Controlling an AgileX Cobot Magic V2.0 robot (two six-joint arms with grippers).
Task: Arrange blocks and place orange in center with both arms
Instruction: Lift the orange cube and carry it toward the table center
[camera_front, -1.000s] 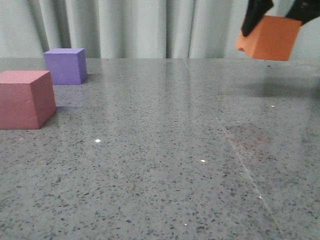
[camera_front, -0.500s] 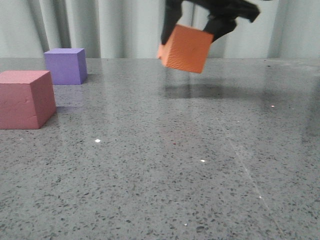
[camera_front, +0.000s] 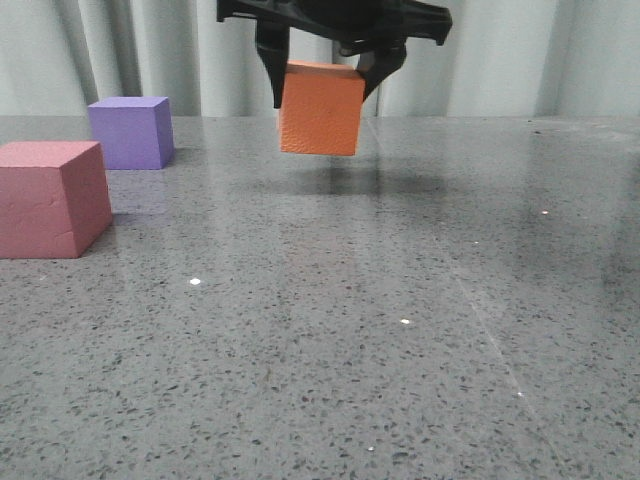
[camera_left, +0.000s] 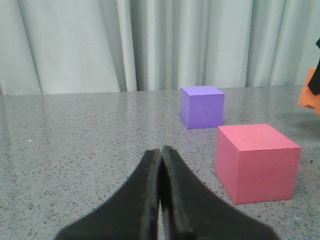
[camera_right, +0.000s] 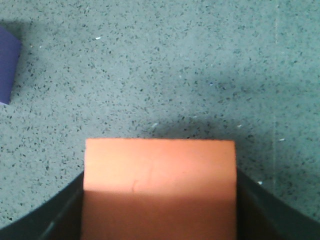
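Orange cube (camera_front: 320, 110) carried leftward, right gripper (camera_front: 322, 72) cropped above

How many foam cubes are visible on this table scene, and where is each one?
3: the pink-red cube at front left, the purple cube behind it, and the orange cube held above the table by the right gripper.

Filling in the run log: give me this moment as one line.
right gripper: shut on orange cube, airborne | left gripper: shut, empty | pink-red cube, purple cube: on table
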